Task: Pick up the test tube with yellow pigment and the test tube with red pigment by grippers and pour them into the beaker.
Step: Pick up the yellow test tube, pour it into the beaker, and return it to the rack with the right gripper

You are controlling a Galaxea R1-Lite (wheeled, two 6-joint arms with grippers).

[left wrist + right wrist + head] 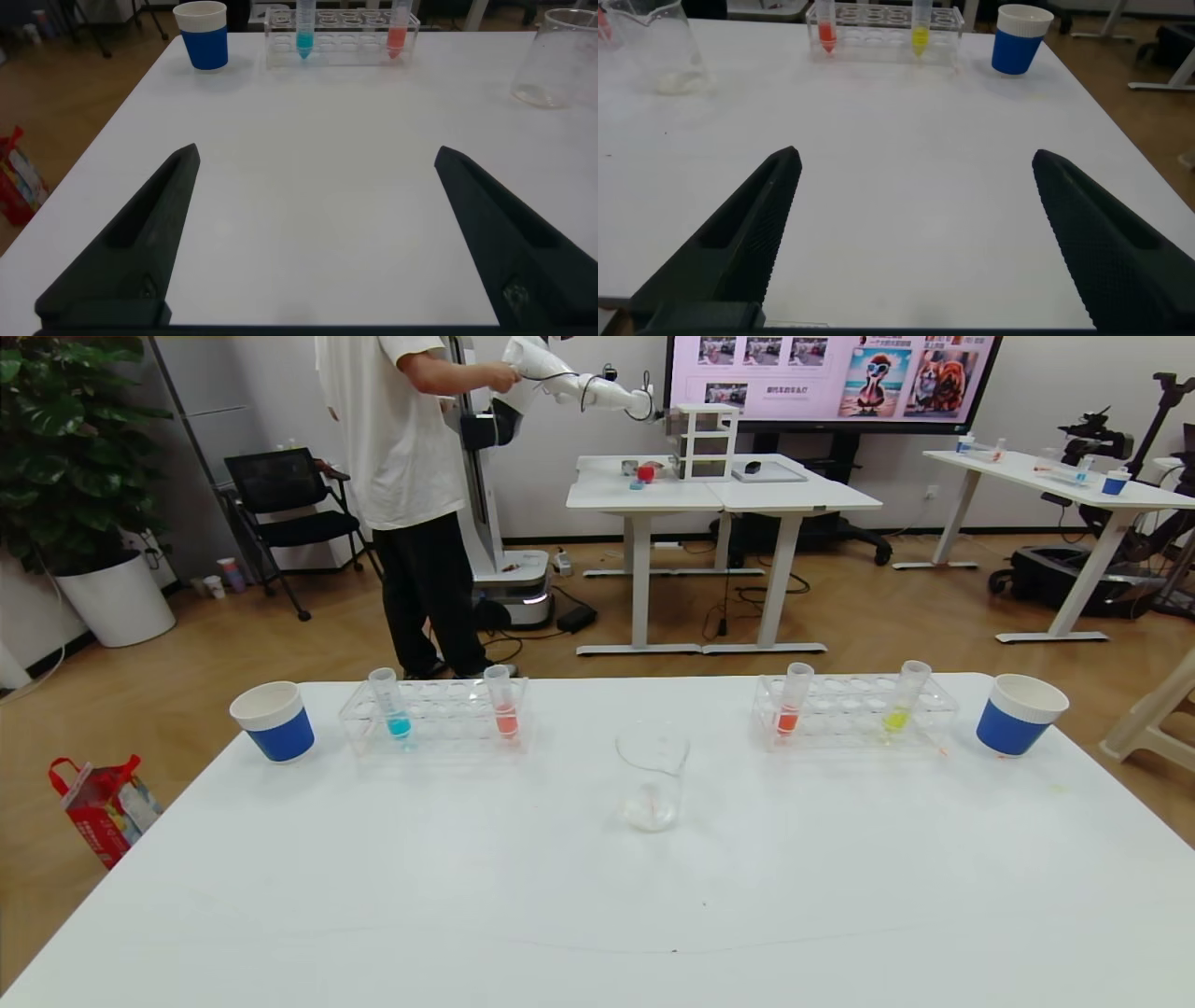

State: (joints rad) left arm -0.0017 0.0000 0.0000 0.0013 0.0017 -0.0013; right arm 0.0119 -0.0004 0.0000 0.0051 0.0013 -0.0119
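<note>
Both grippers, left gripper (pixel 316 233) and right gripper (pixel 915 233), hovered wide open; yellow tube (pixel 901 705) and red tube (pixel 504 702) stood racked flanking the central beaker (pixel 652 779).

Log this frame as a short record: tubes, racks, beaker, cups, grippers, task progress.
left rack: blue tube, test tube with red pigment, upright
right rack: orange-red tube, test tube with yellow pigment, upright
beaker: table centre, between racks
cups: left cup, right cup, outside the racks
left gripper: open, over bare table
right gripper: open, over bare table
progress: nothing picked up
</note>
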